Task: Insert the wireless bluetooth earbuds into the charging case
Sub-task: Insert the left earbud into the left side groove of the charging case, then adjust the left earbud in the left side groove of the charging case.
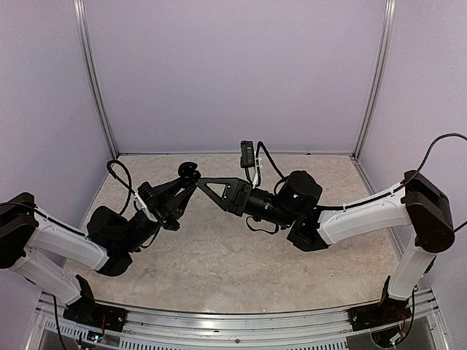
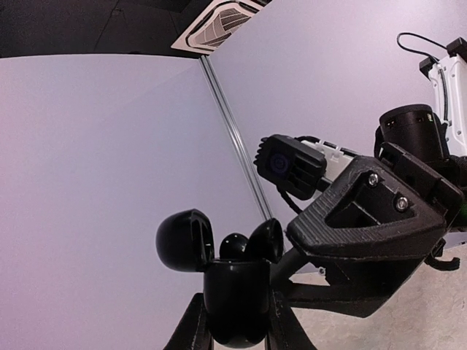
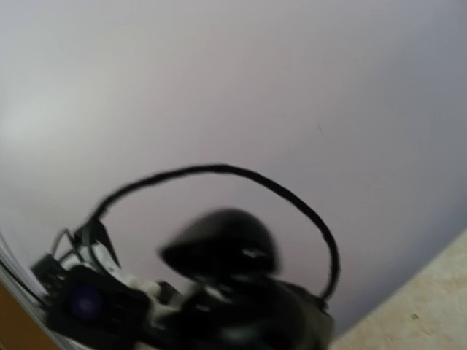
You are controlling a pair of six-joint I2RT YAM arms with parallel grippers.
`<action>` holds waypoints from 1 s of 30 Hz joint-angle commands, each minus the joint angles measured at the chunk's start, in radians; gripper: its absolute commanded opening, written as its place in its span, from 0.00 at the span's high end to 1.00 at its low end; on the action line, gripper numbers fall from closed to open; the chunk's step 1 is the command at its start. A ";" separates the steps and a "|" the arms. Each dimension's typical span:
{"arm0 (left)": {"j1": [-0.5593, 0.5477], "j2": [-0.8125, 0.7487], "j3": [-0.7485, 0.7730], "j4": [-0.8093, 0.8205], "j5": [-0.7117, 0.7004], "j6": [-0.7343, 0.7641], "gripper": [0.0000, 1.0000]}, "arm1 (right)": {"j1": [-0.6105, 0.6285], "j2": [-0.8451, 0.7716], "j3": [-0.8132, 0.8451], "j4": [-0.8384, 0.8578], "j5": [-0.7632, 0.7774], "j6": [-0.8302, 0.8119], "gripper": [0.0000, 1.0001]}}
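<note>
Left wrist view: the charging case point(image 2: 235, 292) appears glossy black, stands upright, and is clamped at its lower body between the two fingers point(image 2: 191, 329) of the left gripper point(image 2: 237, 328). Its hinged lid point(image 2: 186, 240) is swung open to the left. One rounded black earbud point(image 2: 233, 246) sits in the case mouth. A second glossy curved piece point(image 2: 267, 239) rises just beside it on the right, and it cannot be told whether this is seated or gripped. The right gripper point(image 1: 206, 184) reaches in from the right with its triangular black finger frame point(image 2: 365, 233) close to the case. Whether its fingers are spread or pressed together cannot be told. Top external view: both grippers meet above the beige table point(image 1: 219, 270), near its far edge, with the case raised off the surface. Right wrist view: blurred, showing only a dark rounded shape and a looping cable point(image 3: 292, 197).
</note>
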 commanded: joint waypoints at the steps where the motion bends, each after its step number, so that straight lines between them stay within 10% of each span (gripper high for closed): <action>1: 0.014 -0.024 0.011 0.294 0.038 -0.048 0.96 | -0.003 -0.038 -0.020 -0.072 -0.006 -0.052 0.66; 9: 0.053 -0.040 -0.007 0.295 0.077 -0.178 0.96 | -0.005 -0.198 -0.070 -0.248 0.044 -0.293 0.49; 17: 0.093 -0.075 -0.007 0.167 0.272 -0.351 0.96 | -0.013 -0.432 -0.044 -0.600 0.217 -0.692 0.01; 30: 0.053 -0.108 -0.056 0.022 0.364 -0.433 0.97 | -0.047 -0.453 0.357 -0.961 0.279 -0.454 0.01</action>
